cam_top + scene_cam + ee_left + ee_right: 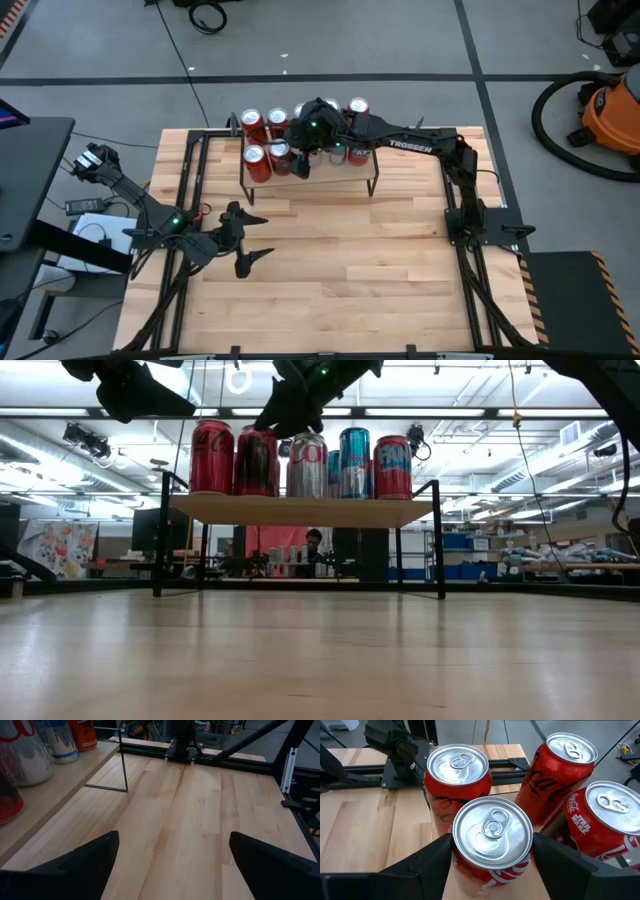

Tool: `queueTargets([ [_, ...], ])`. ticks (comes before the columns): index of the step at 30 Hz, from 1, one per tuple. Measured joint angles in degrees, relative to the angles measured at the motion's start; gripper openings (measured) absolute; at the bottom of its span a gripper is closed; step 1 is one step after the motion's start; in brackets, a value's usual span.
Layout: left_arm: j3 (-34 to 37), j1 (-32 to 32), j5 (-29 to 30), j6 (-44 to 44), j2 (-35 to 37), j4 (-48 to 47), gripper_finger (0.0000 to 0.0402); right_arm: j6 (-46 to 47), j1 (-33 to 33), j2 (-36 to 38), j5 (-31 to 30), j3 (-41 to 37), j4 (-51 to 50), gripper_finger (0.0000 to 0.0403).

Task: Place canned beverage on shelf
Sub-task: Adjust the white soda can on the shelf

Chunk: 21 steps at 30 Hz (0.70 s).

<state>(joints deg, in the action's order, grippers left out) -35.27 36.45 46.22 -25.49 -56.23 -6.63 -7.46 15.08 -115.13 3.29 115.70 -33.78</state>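
The left gripper is seen nearest, high over the slatted tabletop on the left side. Its fingers are spread wide apart and nothing is held between them. Bare wood lies in front of it, and no object stands between it and the shelf.

Farther back, the shelf is raised on thin black legs, and a group of cans is stood on it. The right gripper is reached in from the right and is placed over the front row. One red can is found upright on the board between its two fingers, one at each side. Whether the can is really pressed by them cannot be told.

The can is closely surrounded: three other red cans are stood just beside and behind it. A silver can and a blue can are seen towards the shelf's right.

Beyond the table, a person is seen under the shelf board, and an orange vacuum cleaner is stood on the floor.
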Motion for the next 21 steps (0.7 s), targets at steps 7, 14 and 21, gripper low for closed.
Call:
queueTargets([
  [7,0.0,0.0,0.0,0.0,0.0,0.0,0.0391,0.0,0.8,0.1,0.0,0.0,-1.1,0.0272],
  [14,0.0,0.0,0.0,0.0,0.0,0.0,0.0391,-0.2,0.9,0.3,0.0,0.1,-2.1,0.0272],
  [21,0.0,0.0,0.0,0.0,0.0,0.0,0.0391,-0.4,0.9,0.3,0.0,0.1,-2.5,0.0272],
])
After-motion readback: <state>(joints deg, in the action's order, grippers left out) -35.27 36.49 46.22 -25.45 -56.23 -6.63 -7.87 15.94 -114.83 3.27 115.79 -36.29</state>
